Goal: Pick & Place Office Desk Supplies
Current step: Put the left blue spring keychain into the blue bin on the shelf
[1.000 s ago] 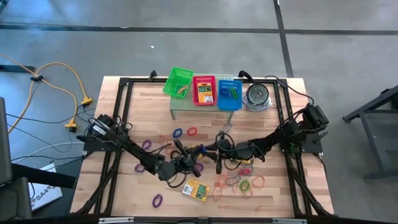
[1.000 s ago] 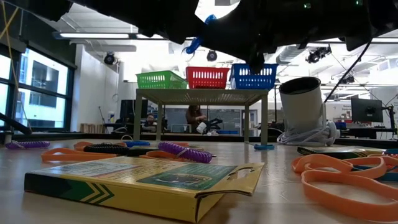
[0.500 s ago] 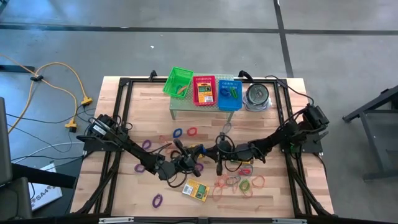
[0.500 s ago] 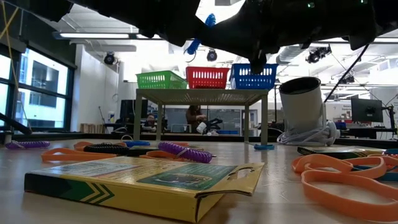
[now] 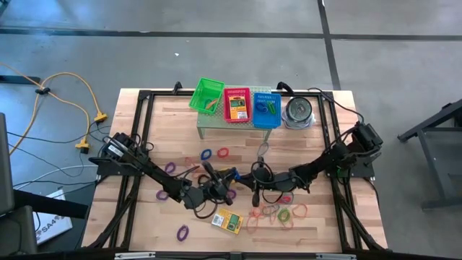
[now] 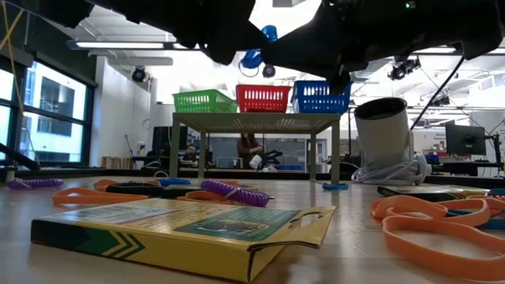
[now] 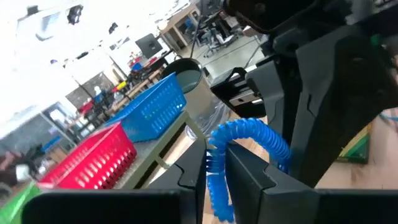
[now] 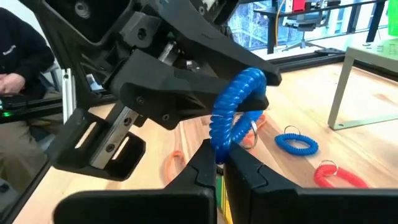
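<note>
Over the table's middle a blue coiled loop [image 5: 231, 173] hangs clear, and only my right gripper is shut on it. My left gripper [image 7: 214, 165] comes at it from the table's left, my right gripper [image 8: 217, 158] from the right. A yellow-and-green crayon box [image 5: 229, 222] lies flat near the front edge. Orange, red and green rubber-band loops [image 5: 278, 211] lie to its right. Purple loops [image 5: 182, 232] lie to its left. My left gripper is letting go of a stretch of the blue coil [image 7: 214, 186] between its two fingers, which lie level and point toward the table's right. The rest of the loop [image 7: 261, 134] arches past the fingertips, clear of the table. My right gripper pinches the opposite side of the coil [image 8: 219, 138] between its two fingers, level, pointing toward the table's left. The loop stands up from its fingertips toward my left gripper's fingers [image 8: 205, 68].
A small stand [image 5: 216, 123] at the far side carries a green basket [image 5: 206, 94], a red basket [image 5: 236, 105] with a crayon box in it, and a blue basket [image 5: 267, 110]. A round metal tin [image 5: 298, 110] sits to their right. More loops [image 5: 213, 153] lie before the stand.
My right gripper has edged toward my left gripper. The blue coil between them has turned a little and shows more of its loop in the low view. It has stayed clear of the table.
</note>
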`<state>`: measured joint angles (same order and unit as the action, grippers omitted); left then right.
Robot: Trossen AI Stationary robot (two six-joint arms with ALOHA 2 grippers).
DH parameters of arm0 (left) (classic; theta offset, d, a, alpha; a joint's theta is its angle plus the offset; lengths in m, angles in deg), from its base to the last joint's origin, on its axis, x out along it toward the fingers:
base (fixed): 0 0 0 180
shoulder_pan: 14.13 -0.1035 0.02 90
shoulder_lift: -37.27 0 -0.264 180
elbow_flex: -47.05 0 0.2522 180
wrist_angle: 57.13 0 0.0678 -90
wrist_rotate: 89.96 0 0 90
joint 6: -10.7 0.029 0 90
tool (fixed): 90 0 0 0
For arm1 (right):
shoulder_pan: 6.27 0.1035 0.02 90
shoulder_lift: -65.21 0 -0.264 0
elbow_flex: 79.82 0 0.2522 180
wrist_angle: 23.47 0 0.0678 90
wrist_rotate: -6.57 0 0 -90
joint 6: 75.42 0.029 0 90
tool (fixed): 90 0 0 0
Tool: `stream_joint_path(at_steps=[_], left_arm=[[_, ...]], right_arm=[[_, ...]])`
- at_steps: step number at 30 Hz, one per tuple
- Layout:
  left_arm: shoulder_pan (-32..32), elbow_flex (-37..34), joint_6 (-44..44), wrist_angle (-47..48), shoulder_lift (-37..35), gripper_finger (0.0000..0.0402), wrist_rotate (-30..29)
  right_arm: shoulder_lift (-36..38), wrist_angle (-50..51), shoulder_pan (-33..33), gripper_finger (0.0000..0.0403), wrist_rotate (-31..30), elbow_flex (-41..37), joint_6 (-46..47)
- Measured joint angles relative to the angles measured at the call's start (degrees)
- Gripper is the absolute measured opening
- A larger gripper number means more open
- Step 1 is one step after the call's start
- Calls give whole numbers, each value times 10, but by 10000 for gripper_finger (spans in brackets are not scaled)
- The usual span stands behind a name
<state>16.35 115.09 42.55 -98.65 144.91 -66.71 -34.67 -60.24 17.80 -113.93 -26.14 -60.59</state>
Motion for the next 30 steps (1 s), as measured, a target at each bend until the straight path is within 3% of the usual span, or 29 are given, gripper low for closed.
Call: stream_joint_path(at_steps=[12,21,27,30], left_arm=[[4,0,-17,0,0,149,11],[33,0,-38,-8,-6,156,18],[42,0,3,0,-6,157,-60],[46,0,3,0,-5,157,-71]], right_arm=[[0,2,-1,3,0,0,1],[0,8,-1,3,-7,0,0],[5,22,11,3,-36,0,1],[7,33,16,3,-55,0,-3]])
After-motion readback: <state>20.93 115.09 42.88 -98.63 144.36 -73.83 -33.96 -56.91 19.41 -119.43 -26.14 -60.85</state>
